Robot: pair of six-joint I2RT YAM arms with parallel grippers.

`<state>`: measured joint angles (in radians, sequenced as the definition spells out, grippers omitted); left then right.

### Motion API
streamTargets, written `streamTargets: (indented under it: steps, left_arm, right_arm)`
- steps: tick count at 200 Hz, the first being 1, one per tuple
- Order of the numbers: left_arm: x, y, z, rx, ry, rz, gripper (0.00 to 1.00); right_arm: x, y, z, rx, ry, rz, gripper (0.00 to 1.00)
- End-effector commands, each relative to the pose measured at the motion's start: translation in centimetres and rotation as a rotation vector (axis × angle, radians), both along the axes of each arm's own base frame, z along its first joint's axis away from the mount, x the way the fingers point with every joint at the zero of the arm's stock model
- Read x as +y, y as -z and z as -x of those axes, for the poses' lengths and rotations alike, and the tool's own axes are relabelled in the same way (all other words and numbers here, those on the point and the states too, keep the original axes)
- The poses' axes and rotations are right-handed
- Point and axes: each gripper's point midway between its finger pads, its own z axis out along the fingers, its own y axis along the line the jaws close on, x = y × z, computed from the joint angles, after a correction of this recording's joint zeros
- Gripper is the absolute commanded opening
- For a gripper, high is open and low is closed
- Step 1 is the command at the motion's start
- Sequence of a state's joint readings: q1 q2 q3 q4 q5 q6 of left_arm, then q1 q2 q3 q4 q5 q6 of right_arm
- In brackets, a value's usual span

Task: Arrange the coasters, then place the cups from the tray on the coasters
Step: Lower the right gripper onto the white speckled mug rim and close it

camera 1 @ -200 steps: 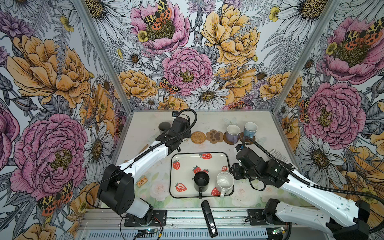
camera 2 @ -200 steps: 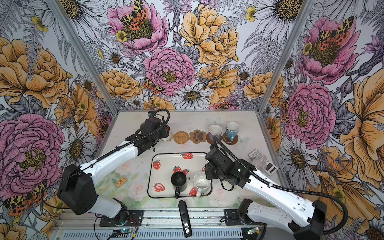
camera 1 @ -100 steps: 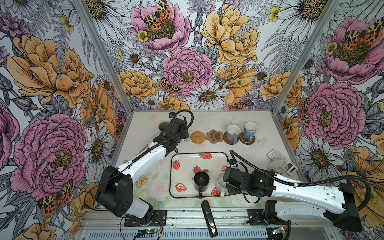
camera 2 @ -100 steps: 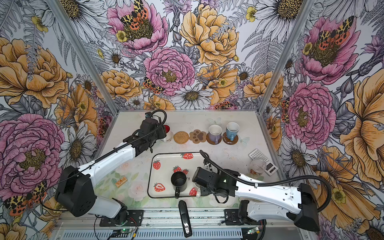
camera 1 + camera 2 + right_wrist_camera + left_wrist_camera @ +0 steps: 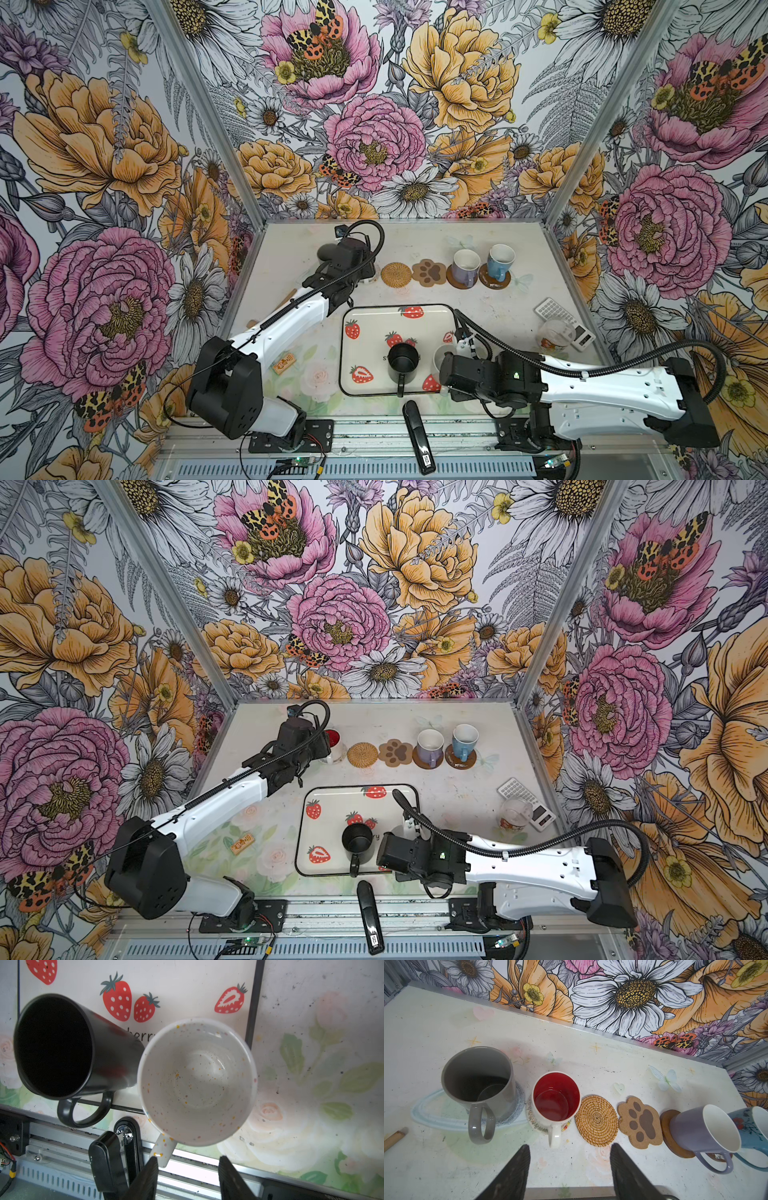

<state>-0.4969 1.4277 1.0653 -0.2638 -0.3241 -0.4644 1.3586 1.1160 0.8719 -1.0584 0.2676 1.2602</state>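
Right claw [image 5: 189, 1159]: jaws apart, gripping nothing, with the white mug [image 5: 195, 1082] handle just beside one finger. That mug and the black mug [image 5: 54, 1047] stand upright and empty on the tray [image 5: 187, 985].

Left claw [image 5: 570, 1147]: jaws apart, holding nothing, facing the red-lined mug [image 5: 556, 1099]. The red-lined mug, grey mug [image 5: 477, 1076], lavender mug [image 5: 704, 1130] and blue mug [image 5: 753, 1126] each sit on a coaster. The rattan coaster [image 5: 596, 1120] and paw coaster [image 5: 640, 1122] lie uncovered.

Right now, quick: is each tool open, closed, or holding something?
Left tool: open, empty, facing the handle of the red-lined white mug.
Right tool: open, gripping nothing; the handle of the speckled white mug lies beside one finger.
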Motion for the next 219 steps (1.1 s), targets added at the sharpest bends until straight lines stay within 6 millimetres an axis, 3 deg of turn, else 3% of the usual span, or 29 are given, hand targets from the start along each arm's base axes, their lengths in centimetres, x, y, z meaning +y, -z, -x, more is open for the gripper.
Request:
streamTargets:
  steps: [1,50,126,219]
  left_arm:
    - [0.3,-1.0,0.2,-0.033,0.007,0.028,0.63]
    - [0.8,-1.0,0.4,-0.037,0.0,0.037,0.63]
    - [1.6,-0.9,0.6,-0.04,-0.009,0.052,0.64]
    - [1.8,-0.7,0.7,-0.033,-0.014,0.05,0.64]
  right_arm:
    - [0.1,0.2,0.0,-0.021,0.048,0.003,0.51]
    - [1.8,0.9,0.4,-0.018,0.023,0.001,0.58]
    - [2.7,2.2,-0.1,-0.011,0.035,-0.021,0.63]
    - [2.7,4.2,-0.6,0.04,0.038,0.039,0.42]
